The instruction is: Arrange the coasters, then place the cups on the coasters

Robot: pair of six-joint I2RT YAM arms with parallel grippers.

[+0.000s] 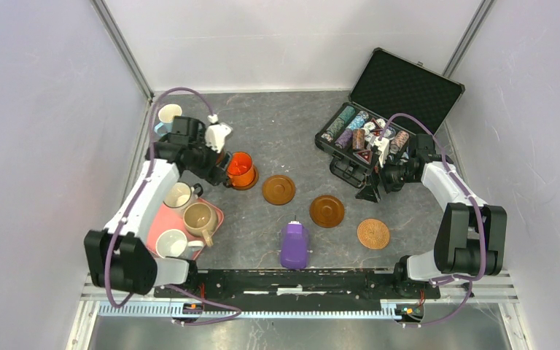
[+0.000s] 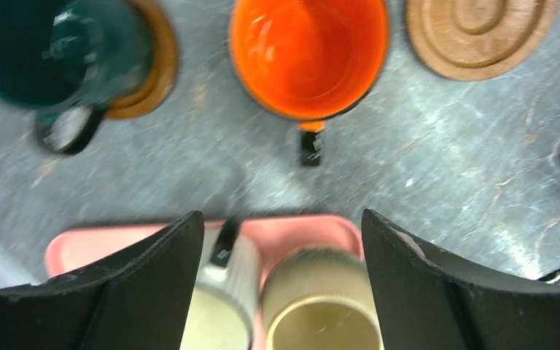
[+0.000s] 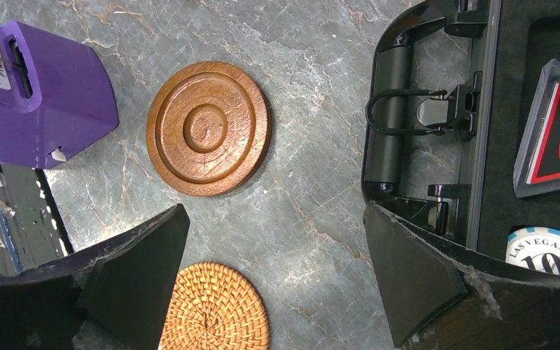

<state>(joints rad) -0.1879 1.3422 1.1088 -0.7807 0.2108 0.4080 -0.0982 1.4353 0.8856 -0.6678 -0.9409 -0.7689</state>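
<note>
An orange cup (image 1: pixel 240 168) (image 2: pixel 310 51) stands on a dark coaster. Beside it a dark green cup (image 2: pixel 51 51) sits on another coaster (image 2: pixel 157 76); the arm hides it in the top view. My left gripper (image 1: pixel 205 172) (image 2: pixel 281 215) is open and empty, just short of the orange cup, above the far end of the pink tray (image 2: pixel 302 233). The tray holds a cream cup (image 1: pixel 180 195), a beige cup (image 1: pixel 200 217) and a white cup (image 1: pixel 171 243). A light blue cup (image 1: pixel 168 115) stands far left. Two bare wooden coasters (image 1: pixel 278 189) (image 1: pixel 327 211) and a woven coaster (image 1: pixel 373 233) (image 3: pixel 215 310) lie mid-table. My right gripper (image 1: pixel 370 189) (image 3: pixel 273 211) is open over bare table.
A purple device (image 1: pixel 294 245) (image 3: pixel 36 95) lies near the front edge. An open black case (image 1: pixel 390 109) (image 3: pixel 437 109) of poker chips stands at the back right, close to my right gripper. White walls enclose the table on three sides.
</note>
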